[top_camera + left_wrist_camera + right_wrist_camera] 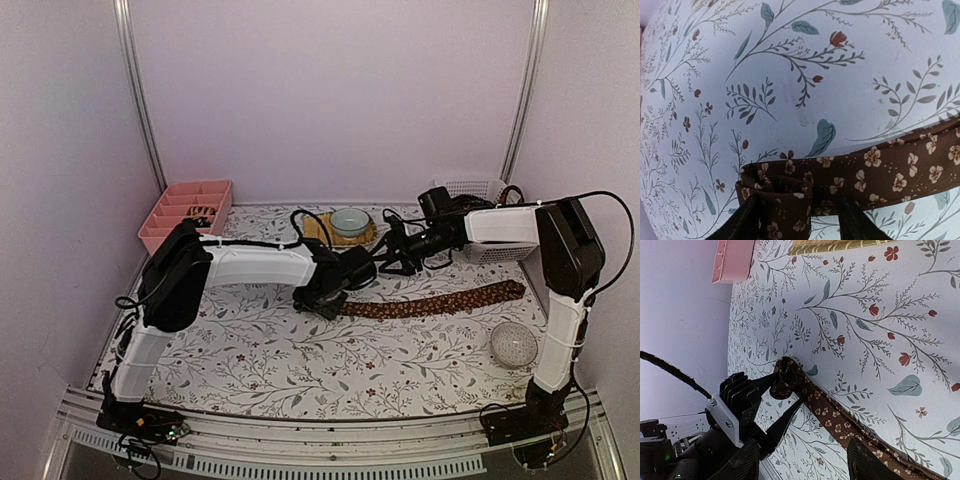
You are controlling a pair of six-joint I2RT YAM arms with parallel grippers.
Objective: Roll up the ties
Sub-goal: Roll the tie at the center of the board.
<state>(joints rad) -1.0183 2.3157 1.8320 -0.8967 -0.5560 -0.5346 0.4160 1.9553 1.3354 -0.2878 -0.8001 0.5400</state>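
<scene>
I note that the tie (430,303) lies flat across the table (250,370), long axis left-to-right, its started roll between the spread jaws of the left gripper (789,390), the nearer arm, while the right gripper (806,447) hovers spread and empty above the strip.

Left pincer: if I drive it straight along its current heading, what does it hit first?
The tie's folded end, already sitting between the fingers of the left pincer; the floral tablecloth lies just beyond. Whether they already touch it is unclear.
</scene>
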